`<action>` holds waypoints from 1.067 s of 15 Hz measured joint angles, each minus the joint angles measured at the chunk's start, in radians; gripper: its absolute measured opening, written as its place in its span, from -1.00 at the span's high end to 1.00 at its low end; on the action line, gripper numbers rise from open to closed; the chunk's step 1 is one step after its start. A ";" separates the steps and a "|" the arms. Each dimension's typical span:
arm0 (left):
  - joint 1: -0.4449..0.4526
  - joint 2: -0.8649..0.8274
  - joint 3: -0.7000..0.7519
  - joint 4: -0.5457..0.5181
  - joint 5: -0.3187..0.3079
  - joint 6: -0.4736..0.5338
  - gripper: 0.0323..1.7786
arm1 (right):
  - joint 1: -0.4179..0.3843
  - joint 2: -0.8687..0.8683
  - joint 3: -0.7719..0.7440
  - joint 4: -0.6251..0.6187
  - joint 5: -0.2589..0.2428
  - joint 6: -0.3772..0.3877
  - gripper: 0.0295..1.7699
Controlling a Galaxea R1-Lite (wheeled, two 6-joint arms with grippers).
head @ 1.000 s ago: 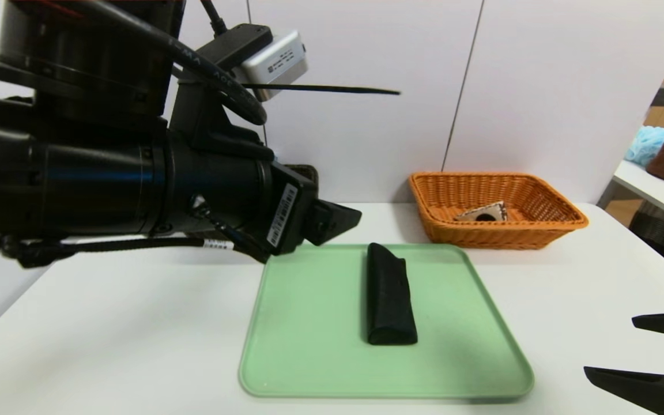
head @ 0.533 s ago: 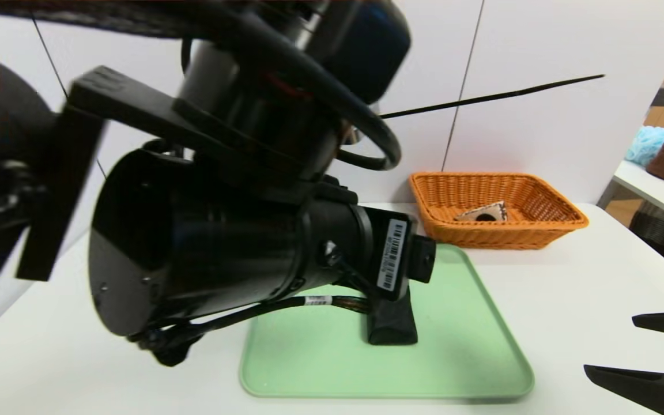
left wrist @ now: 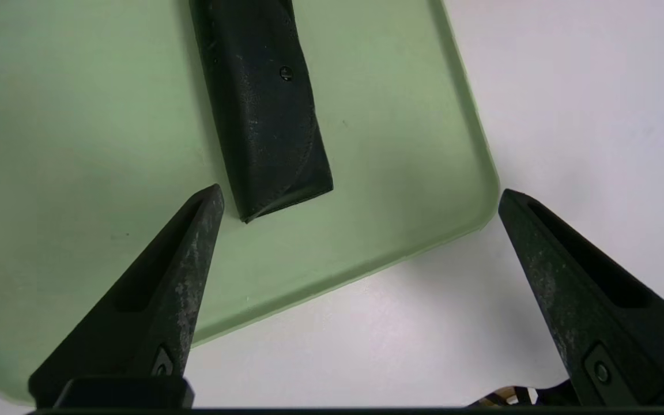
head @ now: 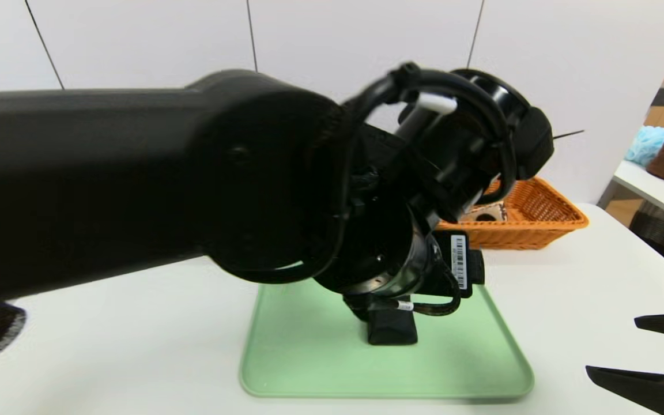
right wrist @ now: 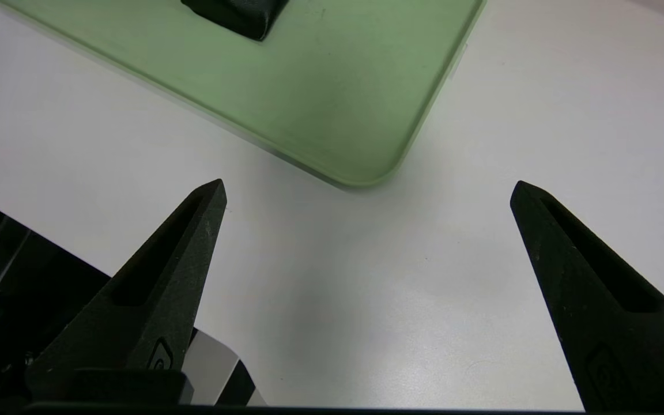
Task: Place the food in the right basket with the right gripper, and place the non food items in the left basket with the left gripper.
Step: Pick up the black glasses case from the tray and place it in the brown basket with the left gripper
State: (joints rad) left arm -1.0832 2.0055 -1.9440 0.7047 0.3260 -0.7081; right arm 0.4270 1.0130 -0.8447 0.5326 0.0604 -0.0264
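The left arm (head: 136, 178) now fills most of what I can see from the head view, a long black bulk reaching in from the left and across the middle, where a second ago it sat over the left part of the white table (head: 597, 276) with its wrist near the tray's far left corner. It has swung to the right, over the tray, and now hides most of the case and the left end of the orange basket.

One green tray (head: 470, 357) lies at the centre of the table. One black case (left wrist: 263, 104), long and soft-looking with a small stud on it, lies lengthwise on the tray, and only its near end (head: 392, 333) shows under the wrist in the head view.

One orange wicker basket (head: 551, 216) stands at the far right of the table, behind the tray, with one small light packet (head: 485, 214) in it. A second basket was partly visible behind the arm a second ago, but I cannot see it now.

The left gripper (left wrist: 361, 199) hangs above the tray's corner, spread wide and holding nothing, one fingertip close beside the case's end without touching.

The right gripper (right wrist: 366, 190) is parked low at the right over bare table, just off the tray's corner, as before, also spread wide and empty.
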 joint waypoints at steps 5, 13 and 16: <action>0.000 0.128 -0.032 0.011 -0.010 -0.036 -0.90 | -0.003 -0.009 0.003 0.000 0.001 0.001 -0.92; 0.055 0.256 -0.033 -0.098 -0.007 0.049 -0.90 | -0.006 -0.026 0.007 0.003 0.001 0.003 -0.92; 0.114 0.272 -0.034 -0.156 -0.005 0.124 -0.90 | -0.005 -0.024 0.008 0.001 0.002 0.001 -0.92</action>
State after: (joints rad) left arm -0.9687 2.2774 -1.9777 0.5489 0.3209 -0.5838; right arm 0.4217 0.9885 -0.8366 0.5338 0.0623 -0.0249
